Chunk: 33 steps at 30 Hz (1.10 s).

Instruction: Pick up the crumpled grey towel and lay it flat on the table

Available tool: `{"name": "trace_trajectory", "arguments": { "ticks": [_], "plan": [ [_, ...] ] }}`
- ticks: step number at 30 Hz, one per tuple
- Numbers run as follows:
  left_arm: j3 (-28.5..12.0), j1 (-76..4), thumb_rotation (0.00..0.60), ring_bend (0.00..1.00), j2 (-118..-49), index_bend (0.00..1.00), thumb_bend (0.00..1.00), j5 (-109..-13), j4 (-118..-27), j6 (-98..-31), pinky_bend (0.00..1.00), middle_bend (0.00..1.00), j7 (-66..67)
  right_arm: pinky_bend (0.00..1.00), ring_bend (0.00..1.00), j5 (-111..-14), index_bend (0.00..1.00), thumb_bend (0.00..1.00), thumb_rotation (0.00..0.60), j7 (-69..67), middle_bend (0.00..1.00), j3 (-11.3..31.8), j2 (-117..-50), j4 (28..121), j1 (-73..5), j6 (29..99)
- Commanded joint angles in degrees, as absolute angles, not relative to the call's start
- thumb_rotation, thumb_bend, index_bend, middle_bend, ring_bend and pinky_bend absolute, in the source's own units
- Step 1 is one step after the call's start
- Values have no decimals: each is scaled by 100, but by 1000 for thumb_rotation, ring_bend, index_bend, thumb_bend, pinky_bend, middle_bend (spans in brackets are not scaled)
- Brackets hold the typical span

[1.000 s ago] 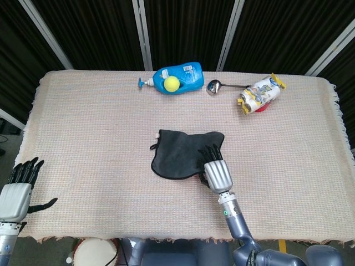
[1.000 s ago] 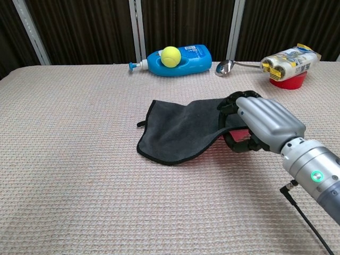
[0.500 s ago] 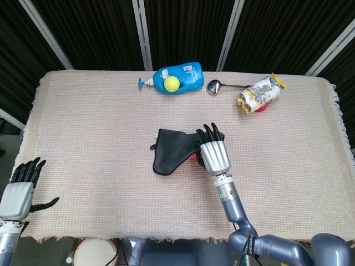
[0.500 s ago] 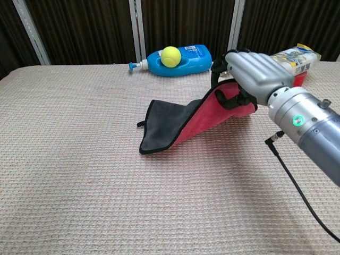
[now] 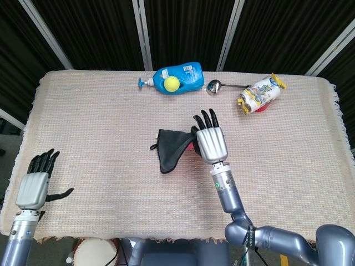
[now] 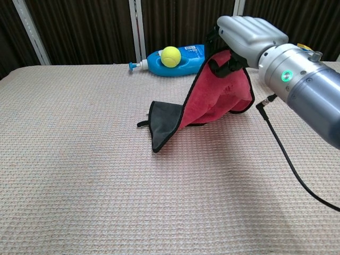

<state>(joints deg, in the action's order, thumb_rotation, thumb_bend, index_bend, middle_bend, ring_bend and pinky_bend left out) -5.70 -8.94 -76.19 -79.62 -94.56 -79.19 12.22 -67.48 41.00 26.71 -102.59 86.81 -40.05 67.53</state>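
The towel (image 6: 212,101) is dark grey on one side and red on the other, with a black hem. My right hand (image 6: 244,37) grips its right edge and holds that end up above the table. The red underside hangs below the hand, while the towel's left end (image 5: 169,145) still lies on the table as a grey fold. From the head view the right hand (image 5: 209,142) covers the lifted part. My left hand (image 5: 36,185) hovers open at the table's near left corner, far from the towel.
A blue bottle (image 5: 180,77) lies on its side at the back with a yellow ball (image 5: 172,83) on it. A metal spoon (image 5: 216,86) lies to its right, then a snack packet on a red bowl (image 5: 259,94). The woven table cover (image 5: 100,127) spans the table.
My right hand has risen with the towel's right edge, peeling it off the table and showing the red underside. The left hand has moved slightly forward and inward.
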Motion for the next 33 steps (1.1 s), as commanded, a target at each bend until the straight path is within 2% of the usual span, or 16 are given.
{"name": "trace_trajectory", "arguments": {
  "ticks": [1, 14, 21, 33],
  "plan": [
    [-740, -1082, 600, 0, -7811, 29, 76, -7779, -9628, -7767, 0, 0, 1419, 28, 106, -6523, 585, 568, 600, 4378, 243, 2801, -10262, 8828, -4195, 6785],
    [-1228, -1850, 600, 0, -8401, 22, 76, -7091, -9826, -7073, 0, 0, 1895, 28, 106, -5864, 586, 569, 600, 5135, 243, 2954, -10346, 9054, -4667, 7042],
    [-1428, -2161, 600, 0, -8760, 16, 76, -6826, -9775, -6997, 0, 0, 2097, 28, 106, -5676, 586, 568, 600, 5368, 243, 3028, -10388, 9090, -4940, 7167],
    [-1639, -2821, 600, 0, -9483, 0, 76, -6108, -9621, -6744, 0, 0, 2778, 28, 106, -5464, 586, 568, 600, 5495, 243, 2896, -10466, 9059, -5143, 7430]
  ]
}}
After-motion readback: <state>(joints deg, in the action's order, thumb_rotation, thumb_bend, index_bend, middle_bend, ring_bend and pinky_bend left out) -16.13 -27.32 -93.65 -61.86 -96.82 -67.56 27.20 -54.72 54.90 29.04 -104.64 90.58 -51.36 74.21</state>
